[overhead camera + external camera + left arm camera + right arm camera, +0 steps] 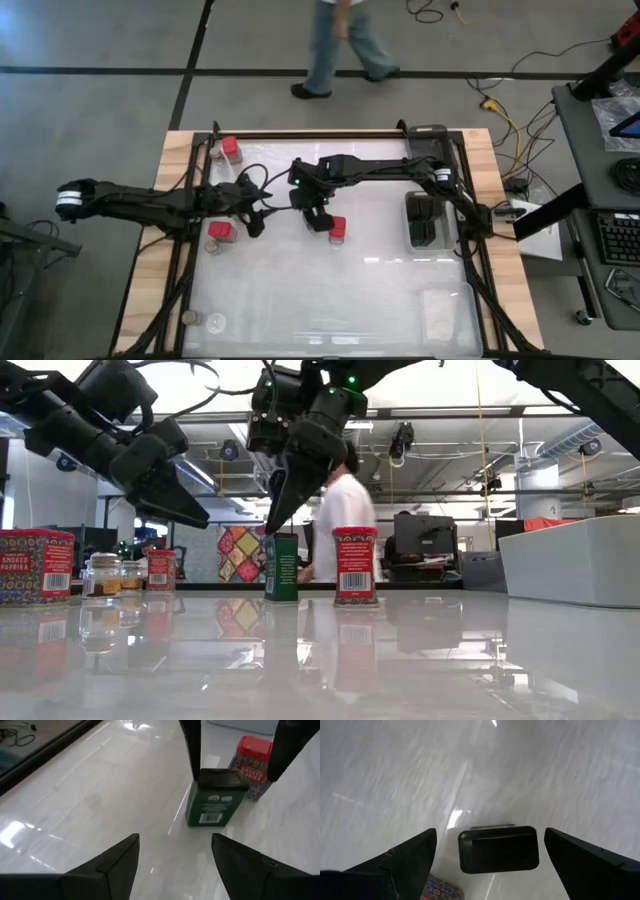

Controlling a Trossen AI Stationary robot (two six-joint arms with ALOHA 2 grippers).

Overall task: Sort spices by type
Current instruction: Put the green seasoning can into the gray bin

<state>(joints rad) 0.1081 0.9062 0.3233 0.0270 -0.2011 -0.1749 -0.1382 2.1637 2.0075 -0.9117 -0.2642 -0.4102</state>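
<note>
1. The right gripper (490, 855) hangs straight above the dark green tin (498, 849) near the middle of the worktop (380, 300), fingers spread wide and nothing held; the tin's black lid shows between them.
2. The left gripper (172, 860) waits just beside, toward the left edge, part open and empty, looking at the same tin.
3. The tin stands upright, with a red paprika tin (355, 565) just beside it on the far side from the left gripper.
4. To grip well, I judge the right gripper should descend with one finger on each narrow side, keeping clear of the red tin, and close low enough to avoid pinching only the lid.
5. Two more red tins (221, 232) and small jars (102, 575) stand along the left edge; dark tins (424, 220) sit near the right edge, the likely destination.
</note>
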